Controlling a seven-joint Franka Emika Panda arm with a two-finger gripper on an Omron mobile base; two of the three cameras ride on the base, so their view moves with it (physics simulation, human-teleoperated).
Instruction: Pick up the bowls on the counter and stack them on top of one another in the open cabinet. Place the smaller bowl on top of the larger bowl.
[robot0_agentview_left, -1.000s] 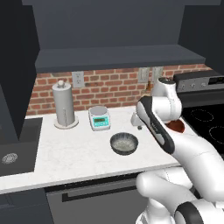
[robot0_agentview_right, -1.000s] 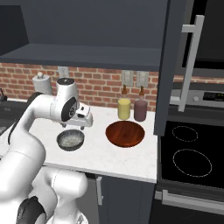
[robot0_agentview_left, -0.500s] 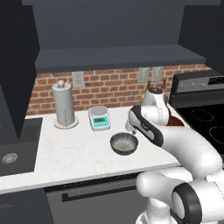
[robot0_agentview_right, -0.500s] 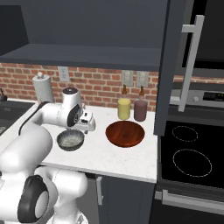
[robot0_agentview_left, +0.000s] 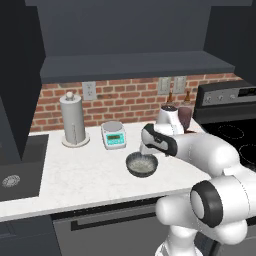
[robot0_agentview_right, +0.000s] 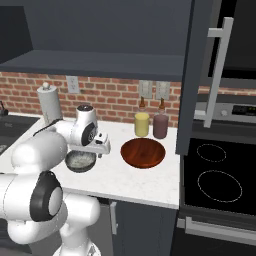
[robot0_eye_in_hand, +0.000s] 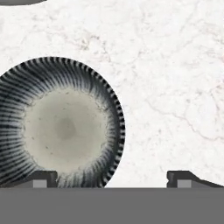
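The smaller bowl (robot0_agentview_left: 141, 165) (robot0_agentview_right: 80, 161) (robot0_eye_in_hand: 59, 124), dark outside with a pale speckled inside, stands on the white marble counter (robot0_agentview_left: 75, 175) (robot0_agentview_right: 125, 177) (robot0_eye_in_hand: 175, 65). My gripper (robot0_agentview_left: 146, 151) (robot0_agentview_right: 101, 150) (robot0_eye_in_hand: 113, 179) hangs open just above the bowl's rim. In the hand view one fingertip (robot0_eye_in_hand: 43, 178) overlaps the bowl's edge and the other (robot0_eye_in_hand: 183, 178) is over bare counter. The larger bowl (robot0_agentview_right: 143, 152), wide and red-brown, lies on the counter to the right of the small one. The open cabinet (robot0_agentview_left: 135, 65) (robot0_agentview_right: 100, 62) spans the wall above.
A paper towel holder (robot0_agentview_left: 74, 120) (robot0_agentview_right: 49, 102) and a small scale (robot0_agentview_left: 114, 135) stand near the brick wall. Two bottles (robot0_agentview_right: 142, 124) (robot0_agentview_right: 160, 125) are behind the red-brown bowl. A tall dark panel (robot0_agentview_right: 192, 75) and the stove (robot0_agentview_right: 215, 180) lie right; a sink (robot0_agentview_left: 15, 175) lies left.
The arm has swung the hand down and over to the small bowl. Both bowls have stayed in place.
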